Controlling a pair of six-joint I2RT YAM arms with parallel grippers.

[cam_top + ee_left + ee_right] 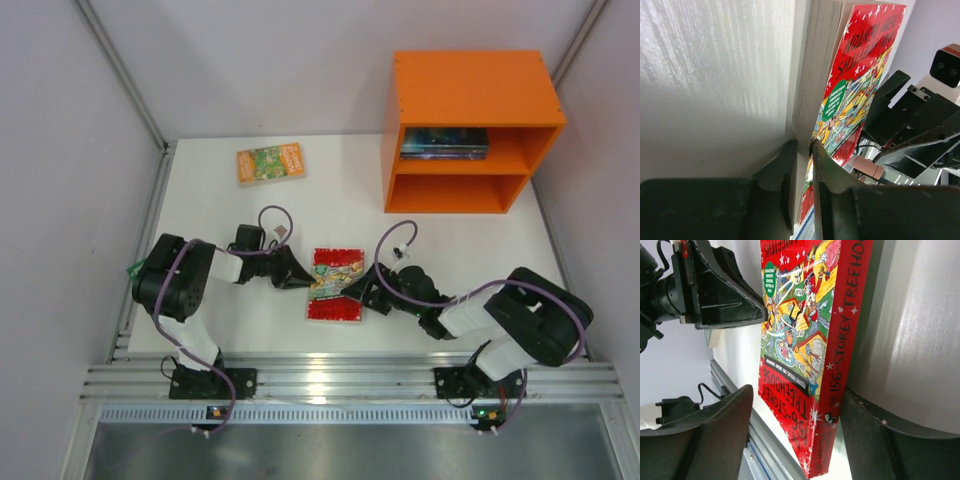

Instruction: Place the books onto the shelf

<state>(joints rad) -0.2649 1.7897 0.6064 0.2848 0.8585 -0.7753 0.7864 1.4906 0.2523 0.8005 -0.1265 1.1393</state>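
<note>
**Two arms on the red book**

Far left on the table, the orange-and-green book lies flat, well apart from the action. Now the middle, near the front edge: the left gripper is clenched on the left page edge of the red book, fingers pinching tight. On the book's right, the right gripper is released, its jaws spread wide either side of the spine. Far right stands the orange shelf, with a stack of dark books lying flat in its upper compartment.
</note>
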